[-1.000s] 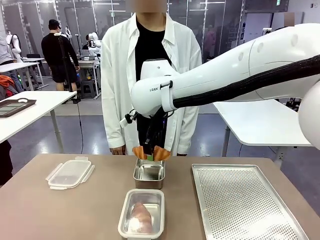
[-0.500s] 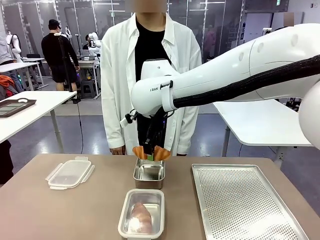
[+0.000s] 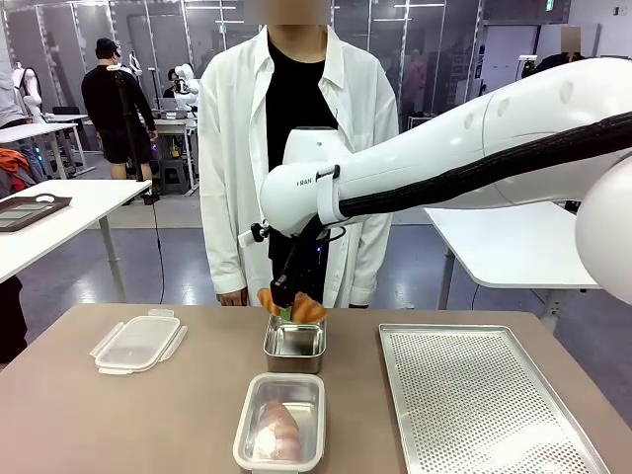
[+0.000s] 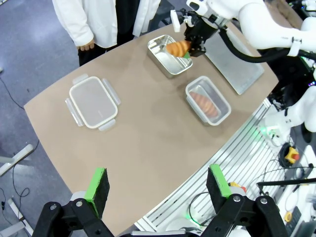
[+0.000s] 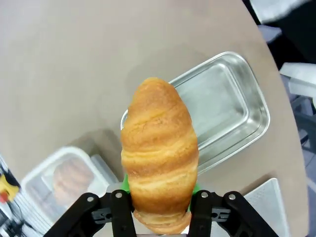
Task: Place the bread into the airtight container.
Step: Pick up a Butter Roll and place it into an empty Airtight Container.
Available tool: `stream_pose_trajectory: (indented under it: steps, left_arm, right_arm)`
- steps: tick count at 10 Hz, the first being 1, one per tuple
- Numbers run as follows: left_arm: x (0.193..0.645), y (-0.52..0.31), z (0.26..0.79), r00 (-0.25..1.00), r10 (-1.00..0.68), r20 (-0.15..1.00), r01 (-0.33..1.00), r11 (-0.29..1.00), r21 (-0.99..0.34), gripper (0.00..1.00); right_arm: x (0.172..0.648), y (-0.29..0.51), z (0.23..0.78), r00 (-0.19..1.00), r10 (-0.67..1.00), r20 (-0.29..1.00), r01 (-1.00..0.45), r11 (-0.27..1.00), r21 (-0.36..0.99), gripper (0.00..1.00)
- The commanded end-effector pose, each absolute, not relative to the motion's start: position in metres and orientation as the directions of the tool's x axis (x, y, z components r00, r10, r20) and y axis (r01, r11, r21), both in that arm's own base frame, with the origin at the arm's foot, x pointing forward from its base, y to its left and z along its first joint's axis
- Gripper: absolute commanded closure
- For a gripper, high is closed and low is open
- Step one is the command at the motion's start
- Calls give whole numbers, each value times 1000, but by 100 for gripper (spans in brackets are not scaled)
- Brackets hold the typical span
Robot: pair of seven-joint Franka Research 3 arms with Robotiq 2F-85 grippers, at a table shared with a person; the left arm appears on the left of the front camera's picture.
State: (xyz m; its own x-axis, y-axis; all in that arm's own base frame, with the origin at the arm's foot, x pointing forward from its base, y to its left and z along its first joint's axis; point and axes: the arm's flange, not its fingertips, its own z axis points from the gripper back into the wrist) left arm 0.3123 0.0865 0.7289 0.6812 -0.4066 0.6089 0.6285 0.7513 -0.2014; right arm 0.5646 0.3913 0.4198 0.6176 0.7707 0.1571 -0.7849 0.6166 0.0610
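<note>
My right gripper [image 3: 287, 304] is shut on a golden croissant-shaped bread [image 3: 308, 309], holding it just above the far end of the empty metal airtight container [image 3: 294, 344] at the table's middle. In the right wrist view the bread [image 5: 159, 153] sits between the green pads, with the container [image 5: 227, 111] below and beyond it. My left gripper [image 4: 158, 183] hangs open high over the table's near edge, nothing between its fingers [image 4: 98, 185]. From there I see the held bread [image 4: 177, 48] over the container [image 4: 168, 60].
A second container [image 3: 279, 422] with bread in it lies nearer to me. A clear clip-on lid [image 3: 138, 342] rests at the left, and a perforated metal tray [image 3: 479, 400] at the right. A person in a white coat [image 3: 296, 148] stands at the far edge.
The right gripper has shifted slightly left and turned a little with the bread still in it. The containers, lid and tray have not moved.
</note>
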Motion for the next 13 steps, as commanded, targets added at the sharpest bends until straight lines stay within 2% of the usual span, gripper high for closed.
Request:
stream_pose_trajectory:
  steps: [1,3,4,5,7,11,13]
  left_arm:
    - [311,87,729,668,-419,615,645,738,-199,0]
    - [311,87,729,668,-419,615,645,738,-199,0]
    - [311,87,729,668,-419,615,645,738,-199,0]
    - [311,87,729,668,-419,615,645,738,-199,0]
    - [311,87,729,668,-419,615,645,738,-199,0]
    - [311,87,729,668,-419,615,645,738,-199,0]
    - [311,87,729,668,-419,615,645,738,-199,0]
  right_arm:
    - [560,396,413,824,524,216,-547,835,61,58]
    - [567,394,407,944,224,243,-251,965,83,58]
    - [571,393,402,958,95,271,-115,992,59,58]
    - [575,393,399,962,3,272,-28,996,89,58]
    - [582,395,387,969,-65,237,39,993,114,58]
    - [596,400,348,982,-58,177,39,993,109,58]
    - [599,398,341,984,-55,168,36,993,112,29]
